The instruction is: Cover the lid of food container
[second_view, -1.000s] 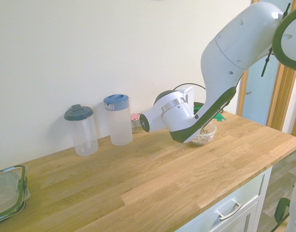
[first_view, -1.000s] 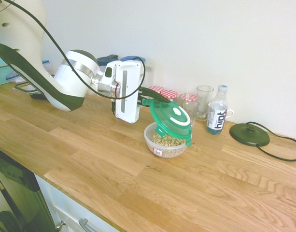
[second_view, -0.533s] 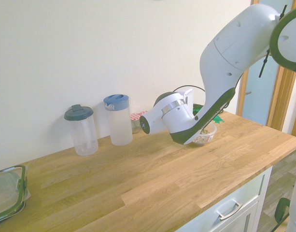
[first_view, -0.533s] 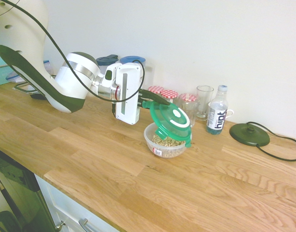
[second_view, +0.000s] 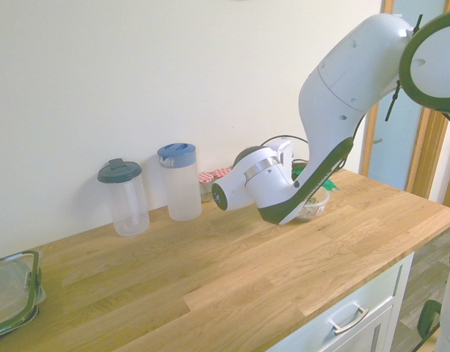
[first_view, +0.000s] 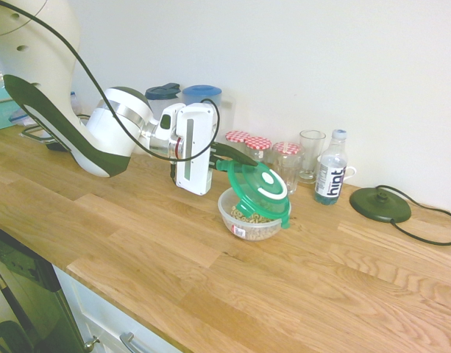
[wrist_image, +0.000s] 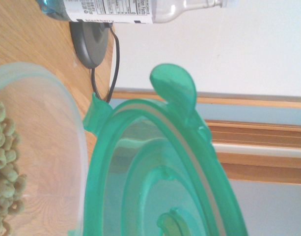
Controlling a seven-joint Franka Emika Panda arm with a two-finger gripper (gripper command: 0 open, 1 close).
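The food container (first_view: 250,219), a small clear round tub with cereal rings inside, stands on the wooden counter. The green translucent lid (first_view: 260,190) hangs tilted over it, its low edge resting near the tub's right rim. My gripper (first_view: 229,161) comes in from the left and is shut on the lid's upper left rim. The wrist view shows the lid (wrist_image: 160,182) from its underside beside the tub's rim (wrist_image: 74,147) and the cereal (wrist_image: 3,167). From the other side, my arm hides most of the container (second_view: 315,206).
Behind the tub stand red-checked jars (first_view: 249,141), a glass (first_view: 311,153), a water bottle (first_view: 330,176) and a black round base (first_view: 380,204). Two lidded jugs (second_view: 182,181) (second_view: 124,196) stand by the wall. A rectangular container (second_view: 12,293) sits at the counter's far end.
The lid has come down and tipped flatter over the tub, and its low edge now sits nearer the rim. My arm has sunk slightly with it.
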